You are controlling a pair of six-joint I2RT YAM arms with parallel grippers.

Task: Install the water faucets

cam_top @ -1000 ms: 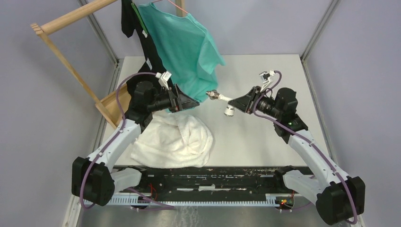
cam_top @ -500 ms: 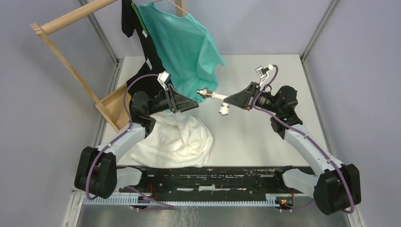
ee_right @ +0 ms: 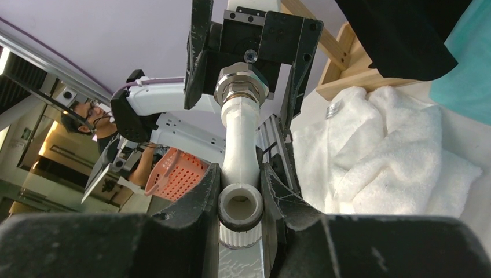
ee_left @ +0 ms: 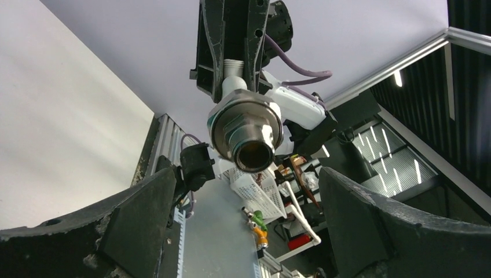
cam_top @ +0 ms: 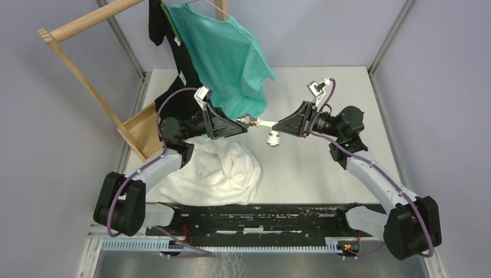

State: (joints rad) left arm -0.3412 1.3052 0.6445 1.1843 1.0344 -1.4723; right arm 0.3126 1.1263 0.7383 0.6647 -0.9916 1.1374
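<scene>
Faucet presented end-on between two tools, off the counter (cam_top: 324,174), just beyond the far edge of the white towel (cam_top: 214,168).

Right tool (cam_top: 277,126) clamped on the white plastic spout (cam_top: 267,123), gripped near its elbow so the silver threaded fitting (cam_top: 249,120) juts free toward the left tool (cam_top: 236,126). Left tool spread wide above the towel's far edge, with the fitting at its mouth and no contact apparent. Probably lined up on one axis so the metal end can be seized squarely. Judged mid-step: the grasp on the fitting not yet taken. Off-centre closing likely to knock the faucet askew.
</scene>
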